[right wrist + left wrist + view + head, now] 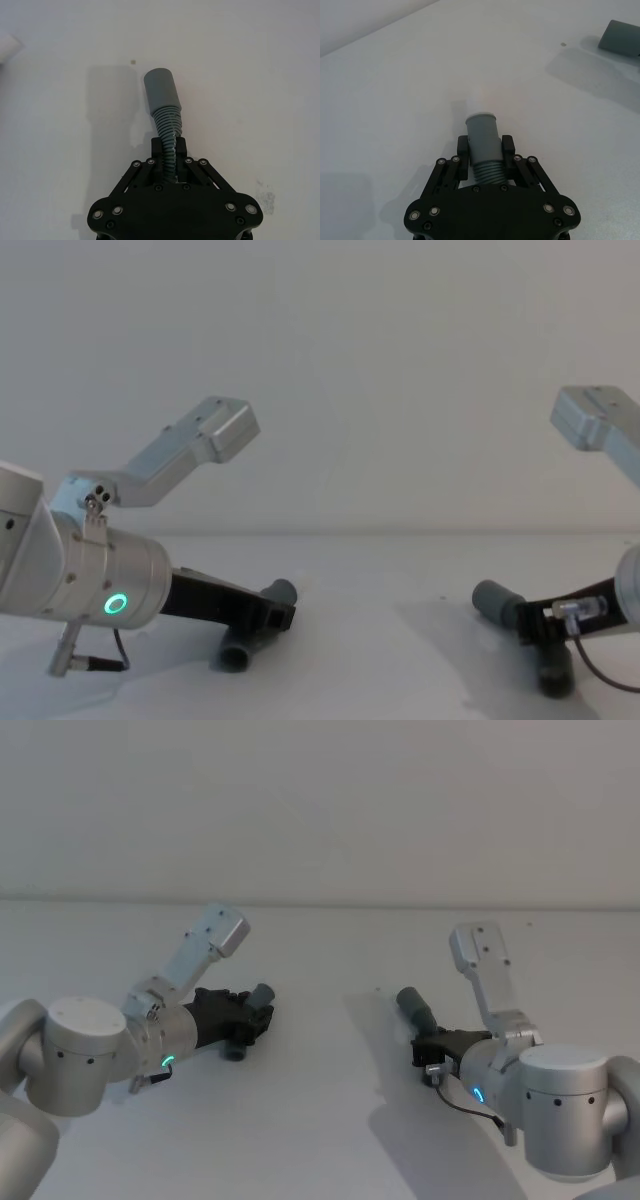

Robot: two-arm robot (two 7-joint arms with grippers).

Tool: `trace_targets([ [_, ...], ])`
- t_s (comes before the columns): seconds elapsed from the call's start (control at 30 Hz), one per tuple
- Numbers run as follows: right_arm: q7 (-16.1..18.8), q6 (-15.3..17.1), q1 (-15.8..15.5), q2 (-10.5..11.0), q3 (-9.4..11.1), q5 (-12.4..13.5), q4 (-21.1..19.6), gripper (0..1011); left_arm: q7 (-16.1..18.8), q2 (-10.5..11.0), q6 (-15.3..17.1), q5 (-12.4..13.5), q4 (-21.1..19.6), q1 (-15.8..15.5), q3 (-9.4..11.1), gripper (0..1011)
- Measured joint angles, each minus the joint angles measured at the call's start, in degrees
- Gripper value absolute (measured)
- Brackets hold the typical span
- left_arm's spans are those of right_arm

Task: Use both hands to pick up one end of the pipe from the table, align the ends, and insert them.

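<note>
Head view: L gripper (255,1018), lower left, clamped on cuff hose (263,993); R gripper (428,1042), lower right, clamped on cuff hose (412,1004). Both pcs low near table (320,1120), ends well apart.

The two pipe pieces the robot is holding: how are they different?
The left piece, in the left gripper, ends in a plain grey cuff; the right piece, in the right gripper, also ends in a plain grey cuff. The left piece shows few ribs beyond its gripper; the right piece shows a longer, bending ribbed stretch. Both are grey, ribbed and gripped.
</note>
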Motion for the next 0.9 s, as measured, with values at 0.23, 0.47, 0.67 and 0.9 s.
trace_targets([
  [0.23, 2.2, -2.5, -0.1, 1.3, 0.1, 0.3, -0.5, 124, 0.5, -0.2, 0.1, 0.5, -0.6, 0.2, -0.1, 372],
  [0.47, 6.4, -5.9, -0.4, 4.0, 0.6, 1.4, -2.2, 116, 0.7, 0.2, -0.2, 1.3, -2.6, -0.1, -0.1, 372],
  [0.67, 9.7, -8.4, -0.8, 6.5, 1.5, 2.2, -3.8, 116, -0.4, 1.2, -0.5, 2.2, -5.2, -0.8, 0.3, 372],
  [0.9, 14.2, -11.4, -1.6, 9.9, 3.0, 3.4, -5.9, 116, -2.6, 2.9, -0.8, 2.9, -8.0, -1.9, 0.9, 371],
])
